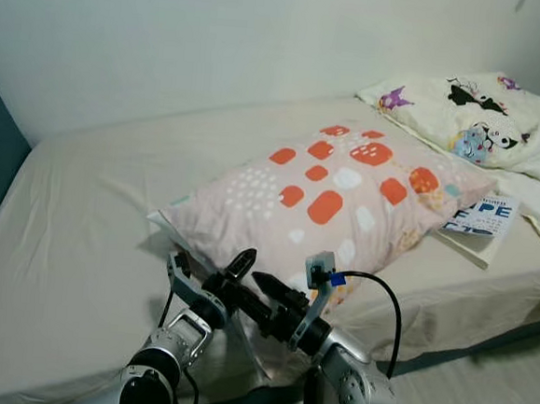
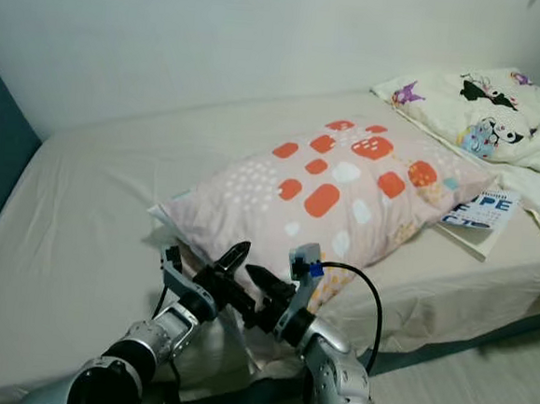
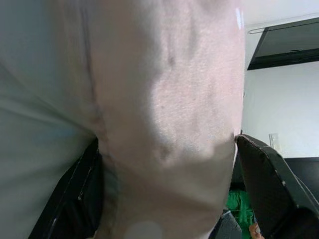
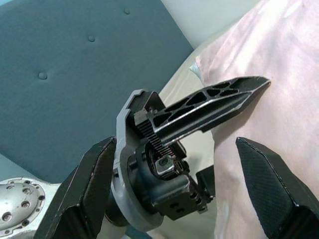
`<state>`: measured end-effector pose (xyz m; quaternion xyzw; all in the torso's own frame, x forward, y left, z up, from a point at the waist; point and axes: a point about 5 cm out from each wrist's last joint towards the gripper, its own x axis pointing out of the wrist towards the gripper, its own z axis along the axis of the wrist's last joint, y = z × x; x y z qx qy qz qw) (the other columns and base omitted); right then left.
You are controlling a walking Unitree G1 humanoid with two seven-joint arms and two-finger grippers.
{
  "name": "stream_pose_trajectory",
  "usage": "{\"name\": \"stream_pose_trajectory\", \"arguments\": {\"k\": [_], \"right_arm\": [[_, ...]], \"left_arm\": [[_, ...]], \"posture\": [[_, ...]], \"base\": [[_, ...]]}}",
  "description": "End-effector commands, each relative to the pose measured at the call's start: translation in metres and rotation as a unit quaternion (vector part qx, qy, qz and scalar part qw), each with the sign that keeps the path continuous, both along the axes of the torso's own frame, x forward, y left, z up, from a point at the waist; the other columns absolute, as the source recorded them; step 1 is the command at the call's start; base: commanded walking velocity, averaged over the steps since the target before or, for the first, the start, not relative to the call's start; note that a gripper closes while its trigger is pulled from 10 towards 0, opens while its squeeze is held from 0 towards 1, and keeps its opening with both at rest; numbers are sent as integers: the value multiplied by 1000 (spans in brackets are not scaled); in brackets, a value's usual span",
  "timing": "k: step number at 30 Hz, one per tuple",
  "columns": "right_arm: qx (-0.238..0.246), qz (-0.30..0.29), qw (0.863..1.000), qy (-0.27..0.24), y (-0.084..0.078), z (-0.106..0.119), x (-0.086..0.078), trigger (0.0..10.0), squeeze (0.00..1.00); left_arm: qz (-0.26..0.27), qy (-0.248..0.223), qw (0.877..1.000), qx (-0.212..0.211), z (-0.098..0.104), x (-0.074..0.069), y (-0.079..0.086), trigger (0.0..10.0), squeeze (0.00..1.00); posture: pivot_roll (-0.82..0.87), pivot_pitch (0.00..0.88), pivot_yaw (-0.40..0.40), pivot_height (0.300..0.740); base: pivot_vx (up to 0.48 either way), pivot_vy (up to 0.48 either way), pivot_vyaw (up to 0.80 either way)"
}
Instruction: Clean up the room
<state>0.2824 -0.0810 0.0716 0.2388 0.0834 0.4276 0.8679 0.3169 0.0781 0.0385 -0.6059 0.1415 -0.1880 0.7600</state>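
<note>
Across the bed (image 1: 91,216) lies the pink pillow (image 1: 331,193) with orange spots, its near corner at the mattress edge; it looks light, soft and floppy, so it'll sag from one corner and is best pinched deep on the corner seam fabric. Left claw (image 1: 209,281) has its fingers apart around that corner; right claw (image 1: 277,296) is spread open just beside it.

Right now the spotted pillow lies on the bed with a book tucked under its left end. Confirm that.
Wrong side. The book is under the right end of the spotted pillow, near the cartoon pillow; the left eye view shows it. The pillow does lie on the bed.
</note>
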Motion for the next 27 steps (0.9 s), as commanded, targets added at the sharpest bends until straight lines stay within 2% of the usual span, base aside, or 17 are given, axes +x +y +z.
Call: {"name": "stream_pose_trajectory", "arguments": {"k": [1,5,13,18,27], "right_arm": [[0,9,1000,5,3,-2,-4,10000,0],[0,16,1000,9,4,-2,-8,10000,0],[-2,14,1000,11,6,0,-6,10000,0],[-2,14,1000,13,5,1,-5,10000,0],[0,14,1000,10,3,5,-4,10000,0]], "left_arm": [[-37,11,999,-15,2,-5,-29,10000,0],[-42,8,999,-28,7,-2,-33,10000,0],[-55,-4,998,-30,14,1,-37,10000,0],[-94,-33,994,-52,30,4,-61,10000,0],[-111,-40,991,-56,40,4,-78,10000,0]], "posture": [[-217,100,43,550],[-216,94,47,550],[-210,96,48,550],[-212,82,47,550],[-210,82,45,550]], "base": [[0,0,0],[0,0,0],[0,0,0],[0,0,0],[0,0,0]]}}
